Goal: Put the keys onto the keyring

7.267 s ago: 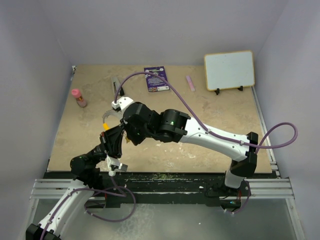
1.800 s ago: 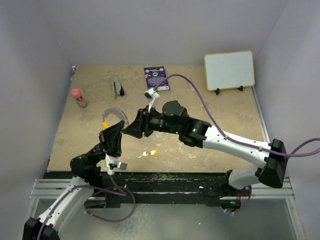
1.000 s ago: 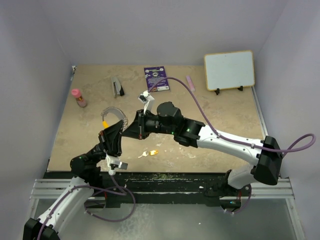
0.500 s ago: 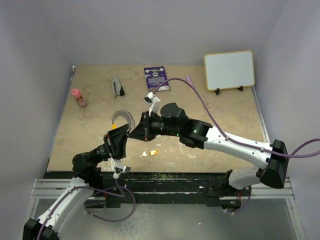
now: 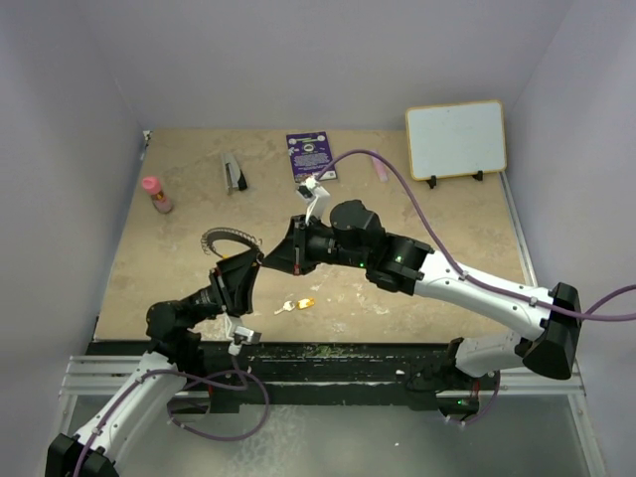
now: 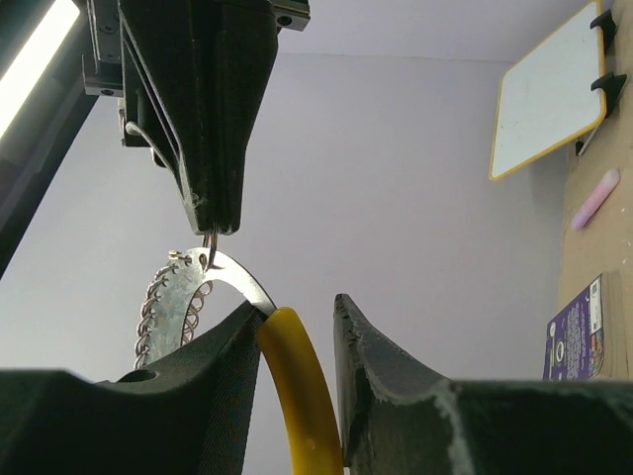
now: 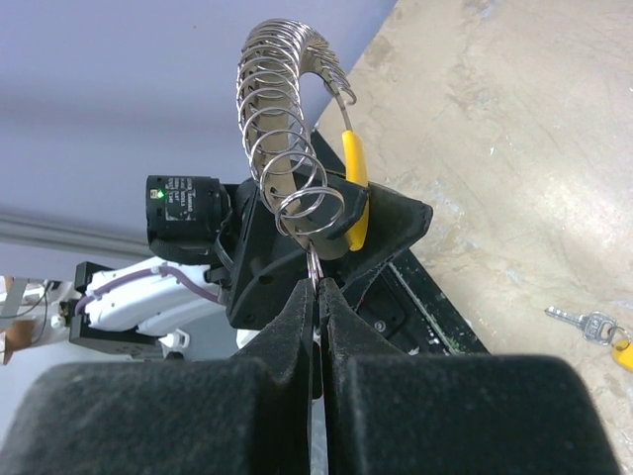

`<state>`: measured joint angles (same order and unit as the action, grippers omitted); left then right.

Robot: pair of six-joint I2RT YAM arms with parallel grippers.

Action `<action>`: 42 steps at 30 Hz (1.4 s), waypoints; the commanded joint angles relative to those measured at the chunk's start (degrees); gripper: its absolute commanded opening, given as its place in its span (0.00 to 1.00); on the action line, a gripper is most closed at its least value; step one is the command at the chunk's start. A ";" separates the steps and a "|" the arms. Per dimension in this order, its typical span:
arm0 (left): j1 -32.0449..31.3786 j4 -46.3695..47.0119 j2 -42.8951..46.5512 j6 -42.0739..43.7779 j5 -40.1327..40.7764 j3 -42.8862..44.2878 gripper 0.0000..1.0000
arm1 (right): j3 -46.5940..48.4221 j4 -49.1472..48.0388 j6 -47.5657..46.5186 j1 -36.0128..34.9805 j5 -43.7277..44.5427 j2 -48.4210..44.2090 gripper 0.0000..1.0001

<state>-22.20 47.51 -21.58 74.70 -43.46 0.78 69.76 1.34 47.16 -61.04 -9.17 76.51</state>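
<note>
Pale lavender walls (image 5: 328, 60) enclosed the beige, stone-patterned counter (image 5: 477, 219) on three sides, under soft, even light.

The keys (image 5: 296, 304) lie by the worktop's (image 5: 149, 258) near edge. A whiteboard (image 5: 456, 138) stands in its far right corner.

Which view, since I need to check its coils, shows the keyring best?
Right wrist: the keyring is close and sharp, with its coils and yellow sleeve distinct. Left wrist shows only part of it, and top external shows only a small arc.
</note>
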 commanded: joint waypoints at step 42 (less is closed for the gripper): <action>0.01 -44.39 1.41 -37.97 61.20 30.77 0.98 | 14.54 5.97 -22.73 12.86 1.67 32.24 0.44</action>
<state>-22.26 10.59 -19.16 43.55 4.14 27.03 74.46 13.58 25.17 -47.92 -9.91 101.84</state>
